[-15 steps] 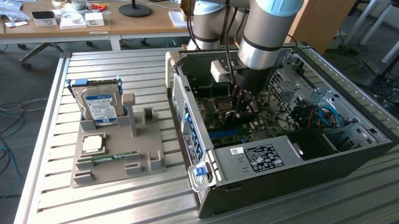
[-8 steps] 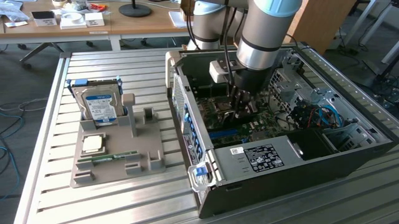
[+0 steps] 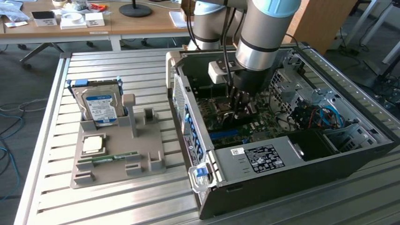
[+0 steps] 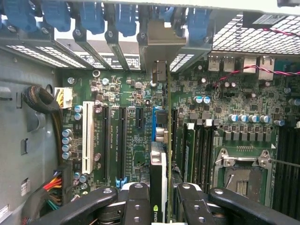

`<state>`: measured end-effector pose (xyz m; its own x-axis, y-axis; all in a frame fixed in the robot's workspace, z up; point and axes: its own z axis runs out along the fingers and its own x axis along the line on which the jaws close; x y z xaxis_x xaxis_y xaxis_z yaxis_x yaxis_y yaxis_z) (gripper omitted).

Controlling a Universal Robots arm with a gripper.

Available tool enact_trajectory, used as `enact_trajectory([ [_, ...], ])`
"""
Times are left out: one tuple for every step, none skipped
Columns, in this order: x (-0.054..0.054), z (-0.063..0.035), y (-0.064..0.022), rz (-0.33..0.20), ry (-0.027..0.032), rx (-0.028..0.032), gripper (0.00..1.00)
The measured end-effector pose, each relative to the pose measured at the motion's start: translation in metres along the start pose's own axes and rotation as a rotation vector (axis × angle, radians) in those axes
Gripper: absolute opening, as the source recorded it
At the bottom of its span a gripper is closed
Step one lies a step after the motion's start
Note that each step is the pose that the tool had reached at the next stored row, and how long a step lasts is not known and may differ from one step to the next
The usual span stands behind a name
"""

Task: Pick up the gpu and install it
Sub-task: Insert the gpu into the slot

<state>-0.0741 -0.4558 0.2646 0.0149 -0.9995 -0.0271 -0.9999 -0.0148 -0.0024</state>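
Observation:
The gpu (image 4: 158, 164) stands on edge between my fingers (image 4: 137, 201), seen from above as a thin card with a silver-edged shroud. Its metal bracket (image 4: 161, 49) points at the case's rear slot openings. My gripper (image 4: 159, 199) is shut on the card. The card hangs right over the blue expansion slot (image 4: 153, 123) of the green motherboard (image 4: 131, 154); whether it touches the slot I cannot tell. In the exterior view my gripper (image 3: 240, 101) reaches down into the open computer case (image 3: 300, 176), over the motherboard (image 3: 250, 124).
A grey holder (image 3: 119, 161) on the slatted table carries a silver hard drive (image 3: 100, 107), a green RAM stick (image 3: 115, 158) and a square chip (image 3: 93, 144). Inside the case are the power supply (image 3: 262, 157), cables (image 3: 319, 117), the CPU socket (image 4: 241, 180) and RAM slots (image 4: 199, 150).

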Motion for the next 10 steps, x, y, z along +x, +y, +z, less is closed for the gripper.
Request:
enact_trajectory([
  [0.0, 0.0, 0.0001, 0.0, 0.0, 0.0, 0.27],
  [0.0, 0.0, 0.0003, 0.0, -0.0001, 0.0, 0.27],
  [0.0, 0.0001, 0.0006, 0.0, -0.0001, 0.0001, 0.27],
  [0.0, 0.0004, 0.0011, 0.0, -0.0001, 0.0001, 0.27],
  [0.0001, 0.0009, 0.0017, 0.0, -0.0001, 0.0001, 0.27],
  [0.0001, 0.0014, 0.0021, 0.0, -0.0001, 0.0001, 0.27],
  [0.0001, 0.0019, 0.0023, 0.0, -0.0001, -0.0002, 0.27],
  [0.0001, 0.0024, 0.0025, 0.0, -0.0002, -0.0001, 0.27],
  [0.0001, 0.0029, 0.0028, 0.0, -0.0001, -0.0001, 0.27],
  [0.0001, 0.0034, 0.0029, 0.0, -0.0001, 0.0, 0.27],
])
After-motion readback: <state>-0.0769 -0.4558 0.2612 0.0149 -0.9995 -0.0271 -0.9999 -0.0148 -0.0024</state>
